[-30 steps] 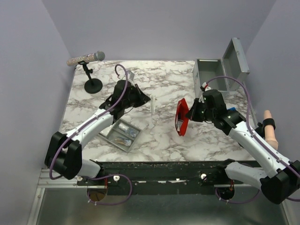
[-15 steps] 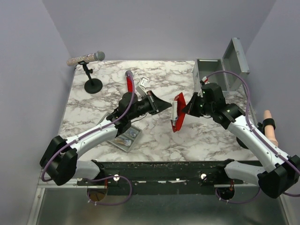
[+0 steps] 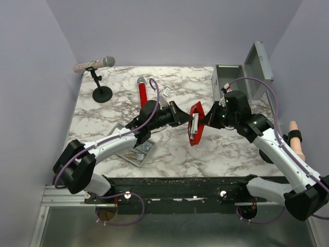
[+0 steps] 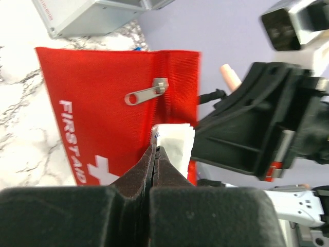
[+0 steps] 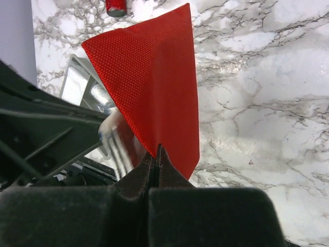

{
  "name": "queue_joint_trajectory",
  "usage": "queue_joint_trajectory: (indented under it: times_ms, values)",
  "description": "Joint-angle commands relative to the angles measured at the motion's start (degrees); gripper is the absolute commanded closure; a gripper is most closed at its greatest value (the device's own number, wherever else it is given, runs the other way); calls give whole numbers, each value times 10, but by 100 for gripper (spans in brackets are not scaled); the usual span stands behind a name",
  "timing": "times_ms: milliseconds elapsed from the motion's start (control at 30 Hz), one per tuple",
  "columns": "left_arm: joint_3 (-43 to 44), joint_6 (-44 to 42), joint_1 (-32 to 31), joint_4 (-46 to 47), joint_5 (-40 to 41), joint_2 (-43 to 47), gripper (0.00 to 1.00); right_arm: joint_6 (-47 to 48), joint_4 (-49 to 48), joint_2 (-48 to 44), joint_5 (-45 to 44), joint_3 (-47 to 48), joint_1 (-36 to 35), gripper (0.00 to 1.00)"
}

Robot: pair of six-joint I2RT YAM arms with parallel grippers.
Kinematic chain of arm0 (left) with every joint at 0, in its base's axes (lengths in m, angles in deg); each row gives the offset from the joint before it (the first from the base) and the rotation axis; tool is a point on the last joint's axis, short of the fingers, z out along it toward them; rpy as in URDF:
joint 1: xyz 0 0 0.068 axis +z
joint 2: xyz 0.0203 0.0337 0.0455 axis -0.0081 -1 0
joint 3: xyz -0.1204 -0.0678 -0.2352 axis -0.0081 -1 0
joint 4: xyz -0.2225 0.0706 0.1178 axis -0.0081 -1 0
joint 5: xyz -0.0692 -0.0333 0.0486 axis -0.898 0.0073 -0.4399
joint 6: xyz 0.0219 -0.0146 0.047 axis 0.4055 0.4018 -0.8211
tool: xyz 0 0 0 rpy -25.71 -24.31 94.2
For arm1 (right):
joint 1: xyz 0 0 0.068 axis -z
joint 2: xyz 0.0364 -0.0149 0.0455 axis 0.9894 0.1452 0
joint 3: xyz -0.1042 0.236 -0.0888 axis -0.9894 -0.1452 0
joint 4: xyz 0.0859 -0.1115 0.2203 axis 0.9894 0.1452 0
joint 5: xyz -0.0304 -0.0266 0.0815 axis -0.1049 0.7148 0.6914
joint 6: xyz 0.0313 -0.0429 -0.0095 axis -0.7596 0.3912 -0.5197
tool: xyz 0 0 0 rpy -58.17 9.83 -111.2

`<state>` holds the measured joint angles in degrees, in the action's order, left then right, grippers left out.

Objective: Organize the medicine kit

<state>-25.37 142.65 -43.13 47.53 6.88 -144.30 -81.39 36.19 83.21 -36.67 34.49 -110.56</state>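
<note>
The medicine kit (image 3: 230, 81), a grey metal box with its lid (image 3: 258, 62) open, stands at the back right; a corner of it shows in the left wrist view (image 4: 92, 16). My right gripper (image 3: 206, 120) is shut on the edge of a red first aid pouch (image 3: 196, 124) and holds it upright above the table; its jaws pinch the pouch (image 5: 154, 87) in the right wrist view (image 5: 157, 150). My left gripper (image 3: 188, 120) is shut on a white packet (image 4: 175, 146) at the pouch's open top (image 4: 118, 98), beside the zipper pull (image 4: 146, 92).
A shallow grey tray (image 3: 134, 150) with small items lies front left. A red tube (image 3: 142, 93) lies behind the left arm. A microphone on a stand (image 3: 101, 92) is at the back left. A skin-coloured cylinder (image 3: 295, 140) is at the right edge.
My left gripper has moved right with the white packet, from near the tray up to the pouch. The right gripper turned the pouch slightly towards it.
</note>
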Motion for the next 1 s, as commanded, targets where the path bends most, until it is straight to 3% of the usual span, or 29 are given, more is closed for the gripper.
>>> queue_joint_trajectory:
  times_ms: [0,300,333,433,500,567,733,867,967]
  values:
    - [14,-49,-2,-33,3,-15,100,16,22,-16,20,25,1,99]
    - [50,-101,-2,-93,27,-25,100,29,30,-24,33,26,1,99]
    - [58,-106,-2,-98,27,-25,93,29,31,-24,31,24,1,99]
    - [79,-122,-2,-102,18,-13,60,33,35,-27,24,19,1,99]
    - [92,-137,-2,-119,22,-2,46,36,37,-29,21,16,1,99]
    - [104,-150,-2,-135,19,8,38,38,38,-31,16,14,1,99]
    - [108,-188,0,-187,34,48,35,63,37,-30,31,15,1,99]
    - [57,-208,31,-209,47,108,35,143,18,-28,136,17,1,99]
    - [-40,-159,107,-78,-54,177,34,195,24,-10,235,20,0,99]
